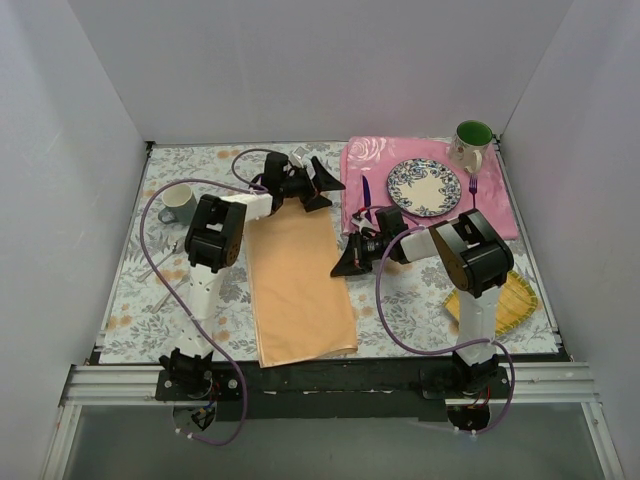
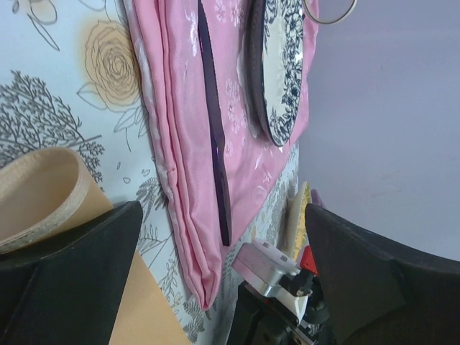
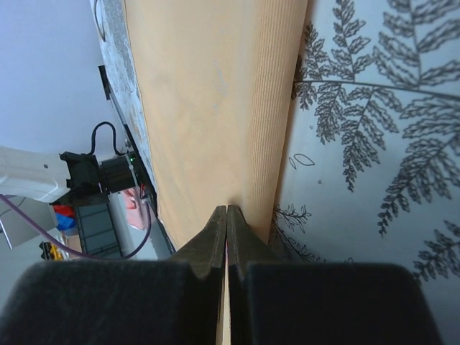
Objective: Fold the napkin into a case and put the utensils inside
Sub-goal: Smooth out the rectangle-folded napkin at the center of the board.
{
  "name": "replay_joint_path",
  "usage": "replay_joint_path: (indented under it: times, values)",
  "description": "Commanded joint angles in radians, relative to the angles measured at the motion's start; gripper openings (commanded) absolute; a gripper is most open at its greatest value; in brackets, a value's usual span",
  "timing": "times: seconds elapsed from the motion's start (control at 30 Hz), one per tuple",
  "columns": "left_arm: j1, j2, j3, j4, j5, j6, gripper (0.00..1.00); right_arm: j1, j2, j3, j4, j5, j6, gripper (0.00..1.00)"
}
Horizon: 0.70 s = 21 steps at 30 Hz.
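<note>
Peach napkin lies as one long strip on the desk, its far end just beside our wide-open, empty left jaws, its right long edge close by our fully closed right jaws, which we judge lead the fold.

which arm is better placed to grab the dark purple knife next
Left, probably: the left fingers stand open right by the slim dark purple knife on the pink floral placemat, facing it. The right fingers are shut at the right edge of the peach-orange cloth napkin.
</note>
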State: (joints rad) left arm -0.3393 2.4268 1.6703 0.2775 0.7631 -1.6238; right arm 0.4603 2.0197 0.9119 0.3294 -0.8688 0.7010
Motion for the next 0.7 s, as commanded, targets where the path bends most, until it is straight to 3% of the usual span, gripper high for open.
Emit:
replay_joint_path:
  times: [0.0,0.23,0.33,0.5,0.67]
  values:
    - [0.014,0.040,0.043,-0.064,-0.079,0.028,0.98,0.001,0.030,-0.021,0.028,0.027,0.000,0.01]
    - [0.023,0.121,0.203,-0.161,-0.145,0.077,0.98,0.003,0.033,-0.039,0.060,0.017,0.022,0.01]
    - [0.025,0.130,0.227,-0.130,-0.079,0.091,0.98,0.009,0.013,-0.022,0.095,-0.022,0.029,0.01]
    - [0.026,0.004,0.175,-0.020,0.079,0.067,0.98,0.017,-0.107,0.007,0.218,-0.091,0.109,0.01]
    - [0.029,-0.167,0.059,-0.023,0.120,0.085,0.98,0.008,-0.148,0.084,0.215,-0.075,0.141,0.14]
